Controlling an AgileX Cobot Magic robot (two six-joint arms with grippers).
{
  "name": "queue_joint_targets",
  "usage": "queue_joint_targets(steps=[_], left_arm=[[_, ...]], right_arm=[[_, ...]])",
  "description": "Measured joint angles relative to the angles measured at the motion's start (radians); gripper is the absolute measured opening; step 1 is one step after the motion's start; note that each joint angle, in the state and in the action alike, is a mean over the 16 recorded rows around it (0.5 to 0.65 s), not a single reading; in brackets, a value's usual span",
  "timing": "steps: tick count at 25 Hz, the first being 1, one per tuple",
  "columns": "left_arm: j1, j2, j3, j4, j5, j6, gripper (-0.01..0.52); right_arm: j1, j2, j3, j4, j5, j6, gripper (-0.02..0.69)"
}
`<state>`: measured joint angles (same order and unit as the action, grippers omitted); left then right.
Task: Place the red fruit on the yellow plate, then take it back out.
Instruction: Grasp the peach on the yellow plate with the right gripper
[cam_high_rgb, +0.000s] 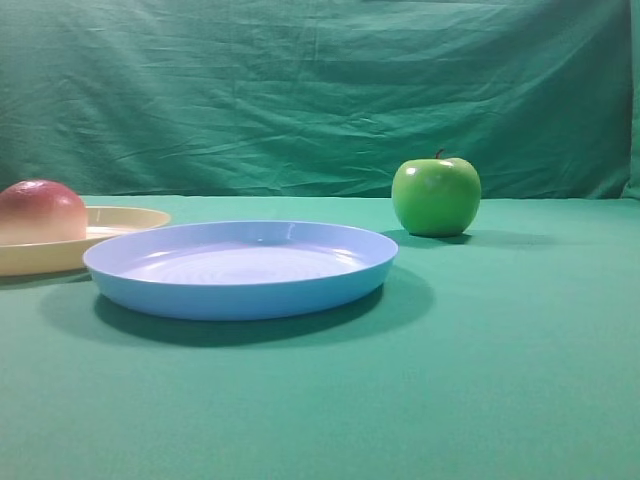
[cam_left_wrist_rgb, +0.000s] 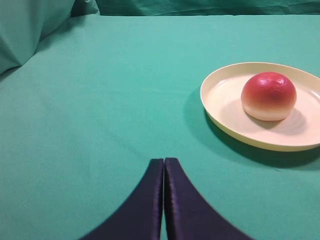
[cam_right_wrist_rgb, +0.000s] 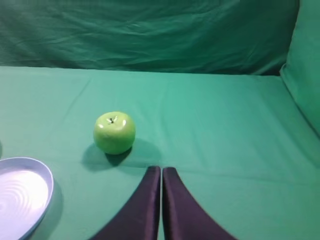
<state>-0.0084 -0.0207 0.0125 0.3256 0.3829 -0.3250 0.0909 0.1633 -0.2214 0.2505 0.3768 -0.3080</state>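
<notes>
Red fruit (cam_left_wrist_rgb: 268, 95) resting inside yellow plate (cam_left_wrist_rgb: 220, 102), near worktop's left edge: placement done, retrieval pending. Left fingers (cam_left_wrist_rgb: 163, 172) closed, empty, tips touching. Right fingers (cam_right_wrist_rgb: 161, 177) closed, empty.

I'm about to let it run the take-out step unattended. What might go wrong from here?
The red fruit is round and smooth, so it may slip or roll across the yellow plate when pinched. The left gripper is shut and must open first, or it will just push the fruit. The plate's low rim could get nudged.
</notes>
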Motion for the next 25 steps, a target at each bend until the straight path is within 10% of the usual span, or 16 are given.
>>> queue_joint_targets(steps=[25], left_arm=[[0.0,0.0,0.0,0.0,0.0,0.0,0.0]], right_arm=[[0.0,-0.174,0.247,-0.008,0.002,-0.039,0.0]])
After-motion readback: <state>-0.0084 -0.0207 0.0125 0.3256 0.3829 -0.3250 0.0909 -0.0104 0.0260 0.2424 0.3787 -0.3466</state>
